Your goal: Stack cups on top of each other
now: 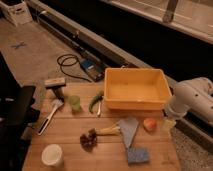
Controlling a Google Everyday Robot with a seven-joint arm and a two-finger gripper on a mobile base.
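The small translucent light green cup (75,103) stands upright at the back left of the wooden table (65,131). The wider cream-white cup (52,155) stands upright at the front left corner. The two cups are well apart. My white arm (192,97) reaches in from the right, and the gripper (169,122) hangs at the table's right edge. It is next to the orange ball-like thing (149,124) and far from both cups.
A large yellow tub (135,87) fills the back right. A white brush (50,115), a green pepper-like item (95,101), a dark brown clump (88,140), a grey-blue cloth (129,130) and a blue sponge (137,155) lie between. Cables (70,62) lie on the floor behind.
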